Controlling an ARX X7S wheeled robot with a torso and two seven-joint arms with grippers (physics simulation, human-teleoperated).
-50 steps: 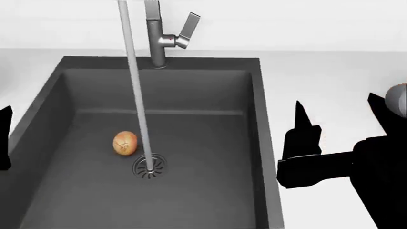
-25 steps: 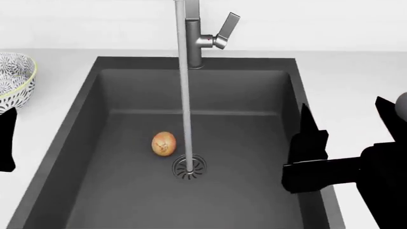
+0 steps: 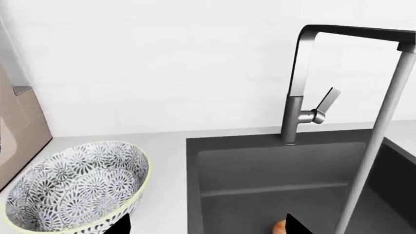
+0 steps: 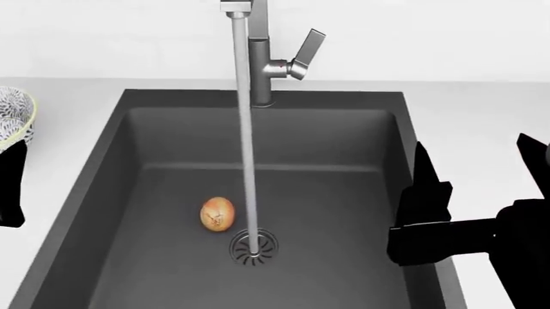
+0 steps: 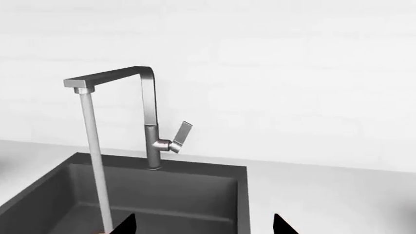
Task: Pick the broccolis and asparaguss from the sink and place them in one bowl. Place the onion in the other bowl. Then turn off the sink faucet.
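Note:
The tan-orange onion lies on the floor of the dark grey sink, just left of the round drain. It peeks out beside one fingertip in the left wrist view. The steel faucet has its lever angled up, and a stream of water falls to the drain. The whitish patterned bowl stands on the counter left of the sink; only its edge shows in the head view. My left gripper is open and empty. My right gripper is open and empty over the sink's right rim. Broccoli, asparagus and the wooden bowl are out of view.
White counter surrounds the sink, with a white wall behind. A brown cabinet side stands left of the patterned bowl. The faucet and its stream rise in front of my right gripper.
The head view has swung left, so the sink sits further right in it and the patterned bowl's edge has come into view. The onion has stayed put in the sink. Both grippers stay open.

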